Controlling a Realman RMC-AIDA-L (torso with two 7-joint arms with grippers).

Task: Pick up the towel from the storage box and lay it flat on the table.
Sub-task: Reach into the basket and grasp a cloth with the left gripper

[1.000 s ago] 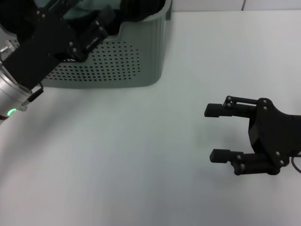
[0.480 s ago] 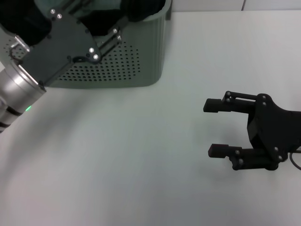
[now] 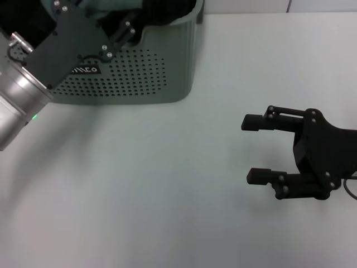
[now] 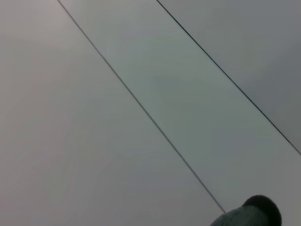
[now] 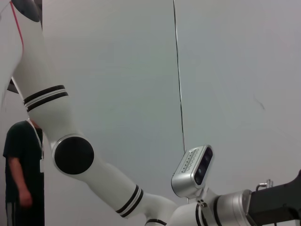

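The step in hand looks like the pick itself: the left gripper (image 3: 120, 25) is reaching over the near rim of the storage box (image 3: 139, 78), its black body slanting up from the silver wrist at the box's left front corner and covering most of the box's opening. Its fingertips are out of sight past the top of the head view, but they are partly open, not closed. A pale grey-green fold, likely the towel (image 3: 106, 6), shows just inside the box beside the gripper, with dark black fabric (image 3: 167, 11) filling the box's right-hand part behind the dipped rim. The towel is therefore judged to be still in the box, with nothing laid out yet. The next move would call for a firm pinch on the towel alone, not the black fabric beside it, then a lift high enough to clear the box's rim before carrying it toward the bare table (image 3: 167, 190) in front of the box. Well to the right of the box and nearer the robot, the right gripper (image 3: 256, 148) hangs idle above the table, its two fingers parted wide and pointing back toward the box's side, holding nothing.
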